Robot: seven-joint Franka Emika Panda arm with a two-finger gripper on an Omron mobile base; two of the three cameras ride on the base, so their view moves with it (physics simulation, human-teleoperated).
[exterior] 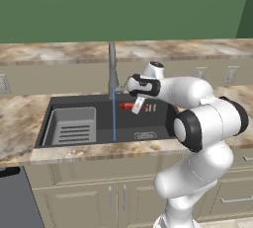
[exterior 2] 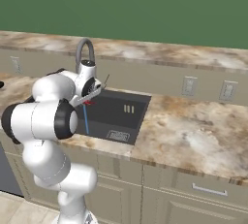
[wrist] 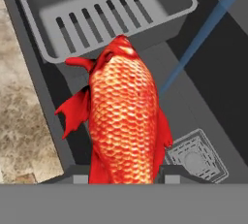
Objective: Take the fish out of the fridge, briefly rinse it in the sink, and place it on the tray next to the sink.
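Note:
My gripper is shut on the red-orange fish and holds it over the dark sink, just right of the blue water stream that falls from the grey faucet. In the hand view the scaly fish stands between the fingertips, head pointing toward the ribbed rack. From the right base view, a red bit of the fish shows below the gripper, above the sink. The fridge and the tray are out of view.
A grey ribbed rack fills the sink's left half. The square drain lies in the basin floor. Marble counter spreads right of the sink, with wall outlets behind. Beige cupboards stand below.

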